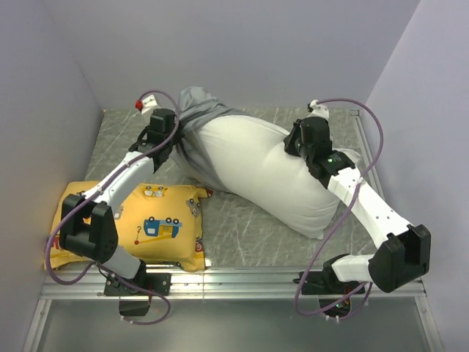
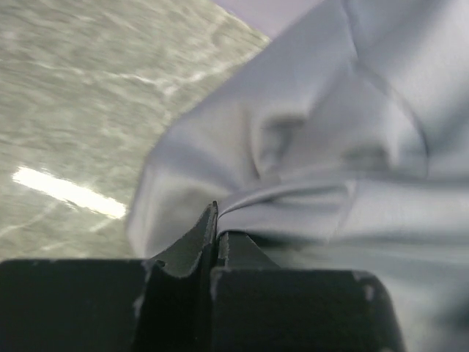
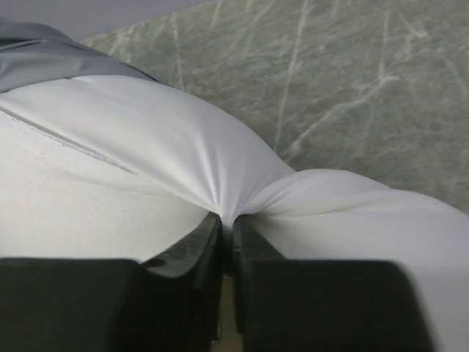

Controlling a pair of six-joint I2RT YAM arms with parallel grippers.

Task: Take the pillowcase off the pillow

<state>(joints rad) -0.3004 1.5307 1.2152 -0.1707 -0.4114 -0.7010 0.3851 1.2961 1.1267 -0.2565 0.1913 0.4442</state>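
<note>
So the white pillow [image 1: 256, 172] lies diagonally across the middle of the table [image 1: 249, 231], and most of it is bare. The grey pillowcase [image 1: 194, 110] is bunched up over its far left end only, crumpled into a heap near the back wall.

The left gripper [image 2: 216, 229] is clamped tight on a fold of that grey cloth, jaws fully together with the fabric puckering out from between the tips. The right gripper [image 3: 227, 224] is on the far right part of the pillow, jaws nearly closed, pinching a tuck of white pillow fabric that creases toward the tips.

The clutter is a yellow pillow with cartoon vehicles [image 1: 161, 220] at the near left. The left arm [image 1: 121, 180] reaches right over it, and its far right corner sits just beside the grey cloth and white pillow. Can't tell if they touch.
</note>
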